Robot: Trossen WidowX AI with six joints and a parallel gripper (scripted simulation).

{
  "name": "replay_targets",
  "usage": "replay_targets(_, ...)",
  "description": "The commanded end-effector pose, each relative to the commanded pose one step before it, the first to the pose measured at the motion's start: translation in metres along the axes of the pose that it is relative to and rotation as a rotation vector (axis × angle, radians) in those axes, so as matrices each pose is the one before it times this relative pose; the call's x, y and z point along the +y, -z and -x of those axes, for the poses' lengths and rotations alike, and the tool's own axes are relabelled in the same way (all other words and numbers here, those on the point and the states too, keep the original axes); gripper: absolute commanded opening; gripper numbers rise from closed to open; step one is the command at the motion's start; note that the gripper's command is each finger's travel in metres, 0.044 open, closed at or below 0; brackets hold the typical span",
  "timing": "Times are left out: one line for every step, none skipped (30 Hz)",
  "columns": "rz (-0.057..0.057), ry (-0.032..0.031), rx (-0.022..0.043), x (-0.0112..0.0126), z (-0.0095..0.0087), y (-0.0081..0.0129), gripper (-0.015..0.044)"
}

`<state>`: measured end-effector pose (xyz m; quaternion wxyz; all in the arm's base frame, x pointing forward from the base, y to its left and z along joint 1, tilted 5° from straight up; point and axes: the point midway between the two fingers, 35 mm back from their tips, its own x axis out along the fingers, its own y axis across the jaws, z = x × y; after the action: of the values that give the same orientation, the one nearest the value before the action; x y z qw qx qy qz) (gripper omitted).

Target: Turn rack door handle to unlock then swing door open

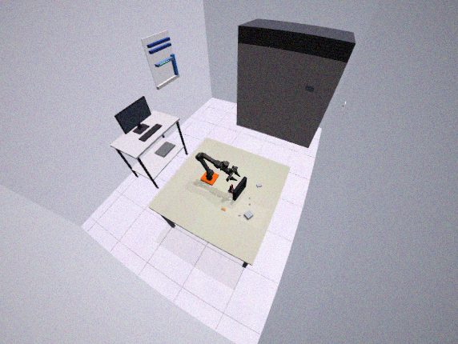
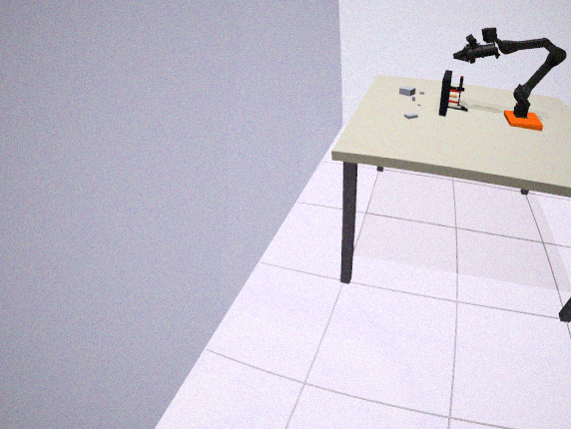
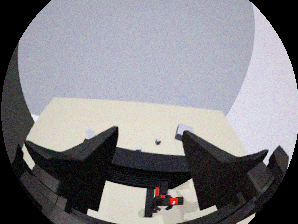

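Observation:
The black rack frame (image 1: 239, 186) (image 2: 445, 93) (image 3: 150, 163) stands upright on the table. Black and red parts (image 2: 455, 96) (image 3: 173, 201) stand out from its side facing the arm; a thin upright piece with a red tip (image 2: 461, 80) rises there. Which of these is the door and which the handle, and how far either is turned, is too small to tell. My gripper (image 1: 238, 178) (image 2: 455, 56) (image 3: 150, 133) is open and empty, its fingers well apart. It hangs above the rack, clear of the frame and the handle parts, and points slightly downward towards the far side.
The arm's orange base (image 1: 209, 178) (image 2: 523, 120) stands on the table (image 1: 188, 216) (image 2: 399, 142) (image 3: 70, 112). Beyond the frame lie a grey box (image 1: 248, 215) (image 2: 407, 91) (image 3: 180, 132), a flat grey piece (image 1: 259, 186) (image 2: 410, 116) and smaller bits. An orange piece (image 1: 223, 209) lies beside the rack.

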<state>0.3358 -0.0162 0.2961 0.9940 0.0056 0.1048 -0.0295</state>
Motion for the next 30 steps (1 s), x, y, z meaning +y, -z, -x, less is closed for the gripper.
replay_targets(0.0057, 0.00405, 0.07881, -0.00333, -0.00793, 0.00307, 0.0293)
replay_targets(0.0012, 0.00180, 0.02202, -0.00095, -0.00180, 0.00123, 0.0293)
replay_targets(0.0011, 0.00173, 0.02203, -0.00096, -0.00175, 0.00123, 0.0293)
replay_targets(0.0010, 0.00166, 0.02204, -0.00096, -0.00169, 0.00122, 0.0293)
replay_targets(0.0009, 0.00159, 0.02204, -0.00097, -0.00164, 0.00122, 0.0293)
replay_targets(0.0008, 0.00151, 0.02204, -0.00097, -0.00159, 0.00122, 0.0293)
replay_targets(0.0007, 0.00144, 0.02205, -0.00098, -0.00154, 0.00122, 0.0293)
replay_targets(0.0006, 0.00136, 0.02205, -0.00098, -0.00149, 0.00121, 0.0293)
replay_targets(0.0005, 0.00128, 0.02206, -0.00098, -0.00144, 0.00121, 0.0293)
replay_targets(0.0004, 0.00120, 0.02206, -0.00098, -0.00139, 0.00121, 0.0293)
replay_targets(0.0003, 0.00112, 0.02206, -0.00098, -0.00134, 0.00122, 0.0293)
replay_targets(0.0002, 0.00103, 0.02206, -0.00098, -0.00129, 0.00122, 0.0293)
replay_targets(0.0001, 0.00095, 0.02207, -0.00099, -0.00124, 0.00122, 0.0293)
replay_targets(0.0000, 0.00086, 0.02207, -0.00099, -0.00119, 0.00123, 0.0293)
replay_targets(-0.0001, 0.00078, 0.02207, -0.00098, -0.00114, 0.00123, 0.0293)
replay_targets(-0.0002, 0.00069, 0.02206, -0.00098, -0.00109, 0.00123, 0.0293)
replay_targets(-0.0003, 0.00059, 0.02206, -0.00098, -0.00104, 0.00124, 0.0293)
replay_targets(-0.0004, 0.00050, 0.02206, -0.00098, -0.00100, 0.00125, 0.0293)
replay_targets(-0.0005, 0.00041, 0.02206, -0.00098, -0.00095, 0.00126, 0.0293)
replay_targets(-0.0006, 0.00031, 0.02206, -0.00098, -0.00090, 0.00126, 0.0293)
replay_targets(-0.0007, 0.00022, 0.02206, -0.00097, -0.00086, 0.00127, 0.0293)
replay_targets(-0.0007, 0.00012, 0.02205, -0.00097, -0.00081, 0.00128, 0.0293)
replay_targets(-0.0008, 0.00002, 0.02205, -0.00097, -0.00077, 0.00129, 0.0293)
replay_targets(-0.0009, -0.00008, 0.02204, -0.00096, -0.00072, 0.00130, 0.0293)
replay_targets(-0.0010, -0.00018, 0.02204, -0.00096, -0.00068, 0.00131, 0.0293)
replay_targets(-0.0012, -0.00018, 0.02127, -0.00097, -0.00062, 0.00126, 0.0293)
replay_targets(-0.0013, -0.00028, 0.02126, -0.00097, -0.00058, 0.00127, 0.0293)
replay_targets(-0.0014, -0.00038, 0.02125, -0.00096, -0.00054, 0.00128, 0.0293)
replay_targets(-0.0015, -0.00048, 0.02125, -0.00095, -0.00050, 0.00129, 0.0293)
replay_targets(-0.0014, -0.00062, 0.02128, -0.00092, -0.00046, 0.00132, 0.0293)
